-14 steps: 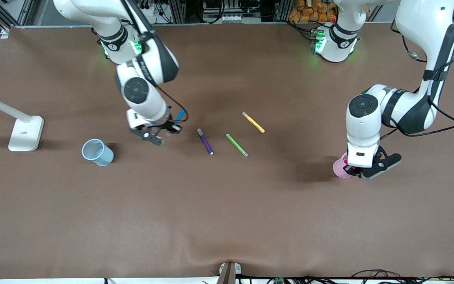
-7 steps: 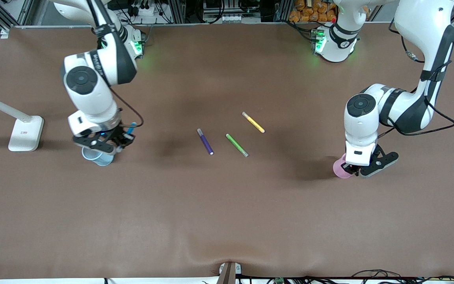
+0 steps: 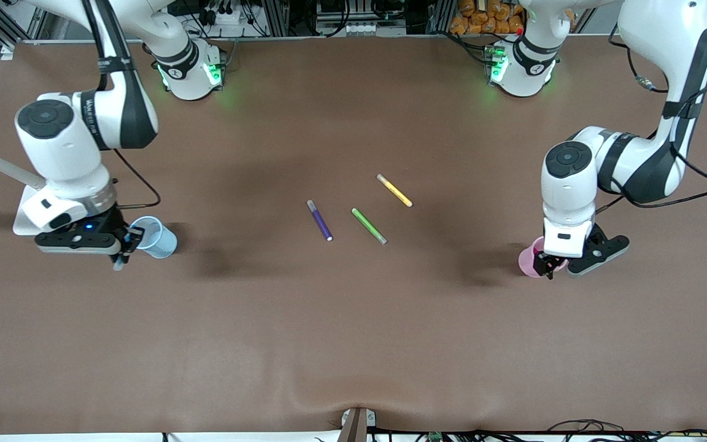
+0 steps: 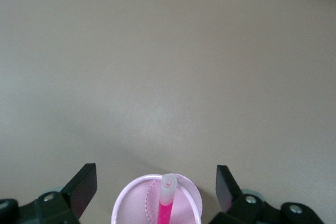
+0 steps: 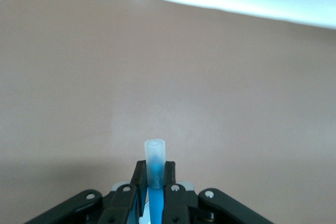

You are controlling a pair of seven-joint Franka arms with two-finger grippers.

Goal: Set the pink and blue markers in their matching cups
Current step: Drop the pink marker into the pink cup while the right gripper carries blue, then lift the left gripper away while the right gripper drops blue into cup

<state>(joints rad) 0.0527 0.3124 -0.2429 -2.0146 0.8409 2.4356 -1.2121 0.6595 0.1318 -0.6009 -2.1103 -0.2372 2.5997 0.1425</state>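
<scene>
Front view: my right gripper [image 3: 121, 250] beside blue cup [image 3: 156, 237], not over it; cup lies toward table middle from held pen. Left gripper [image 3: 551, 265] over pink cup [image 3: 530, 260].

Left wrist: fingers spread wide, pink marker [image 4: 167, 203] upright in cup.

Right wrist: fingers clamp blue marker [image 5: 154, 167], pale end up.

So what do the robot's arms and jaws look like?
Both arms are glossy white with rounded joints and dark grey-black sections. Each base has a ring glowing green. Thin black cables loop along them. The left gripper and right gripper are black, with flat, angular jaws. A small blue light shines on the right one, and the wrist just above each is a white block.
</scene>
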